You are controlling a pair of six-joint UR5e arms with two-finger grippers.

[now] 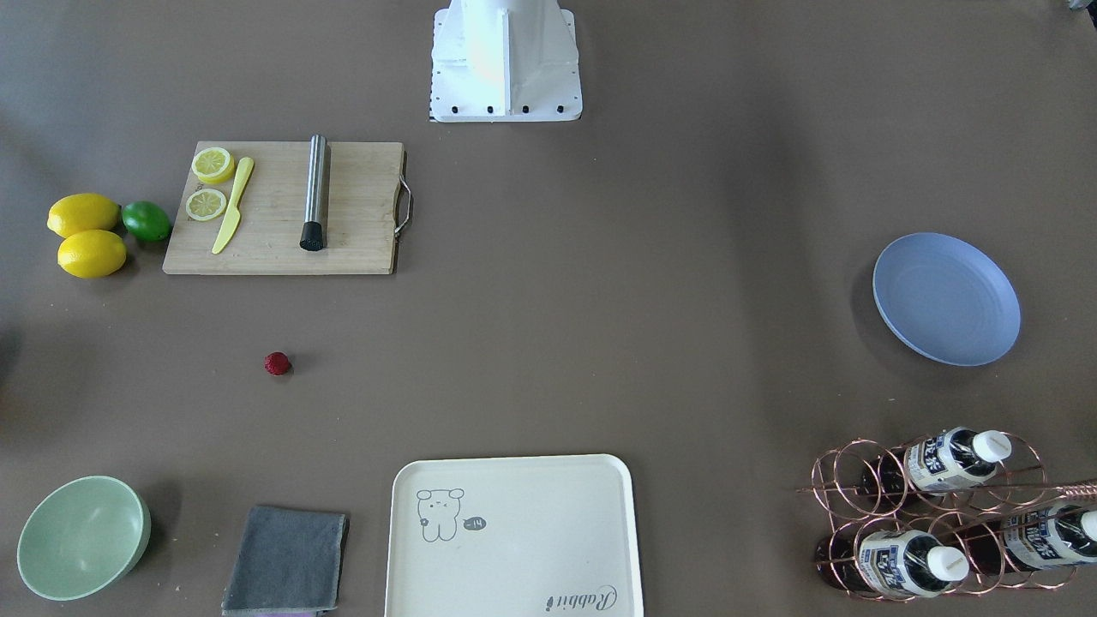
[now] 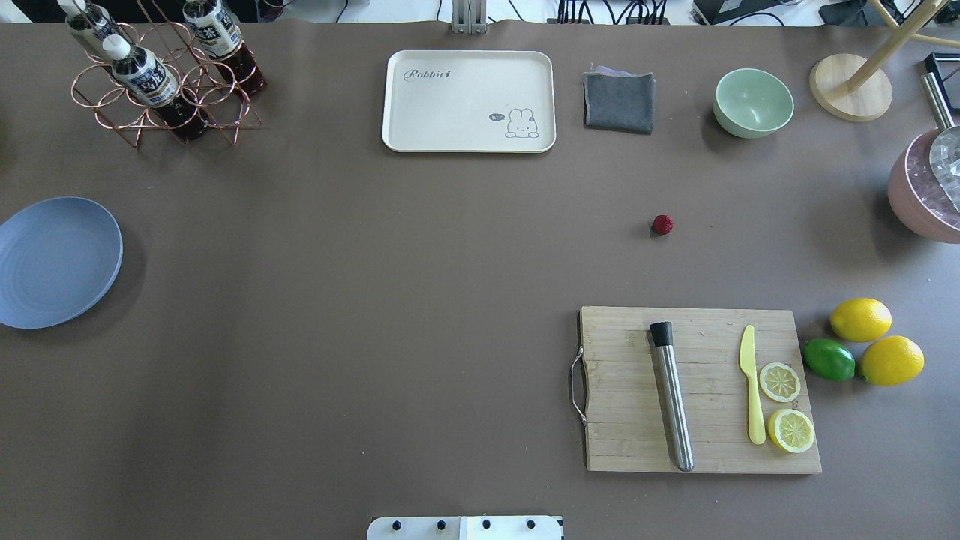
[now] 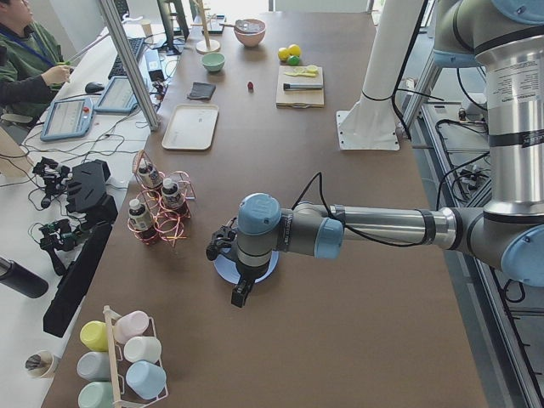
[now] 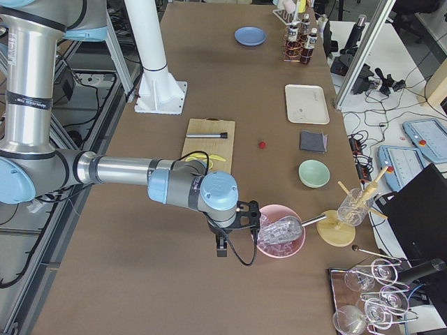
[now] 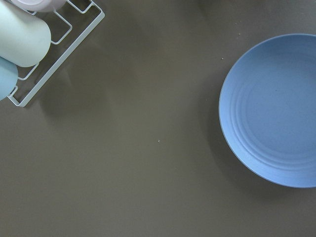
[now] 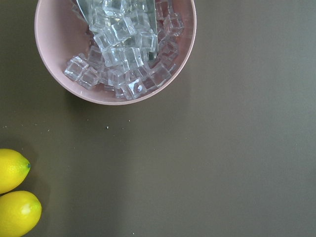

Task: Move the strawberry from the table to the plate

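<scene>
The strawberry point(image 1: 277, 363) was spotted sitting by itself on the table point(image 1: 600, 326). It lay on bare brown surface a bit in front of the wooden cutting board point(image 1: 283, 208), touching nothing. The plate point(image 1: 946, 299) was seen way over at the other end of the table, nothing on it, near the copper wire bottle rack point(image 1: 926, 514). So the fruit hadn't been moved onto it yet.

The left gripper point(image 3: 241, 294) could only be made out in the left side view, pointed down above the table right by the plate. Whether it was open or closed couldn't be told from there. In the left wrist view, the plate was cut off by the right edge.

Same deal with the right gripper point(image 4: 221, 246): it was caught only in the right side view, hung just beside the pink bowl of ice cubes point(image 6: 116, 47), state impossible to tell.

On the board, a steel rod with a black tip point(image 1: 314, 193), a yellow plastic knife point(image 1: 233, 206) and two lemon slices point(image 1: 206, 204) were laid out. Two whole lemons point(image 1: 83, 214) and a lime point(image 1: 146, 220) were bunched together just beside it.
</scene>
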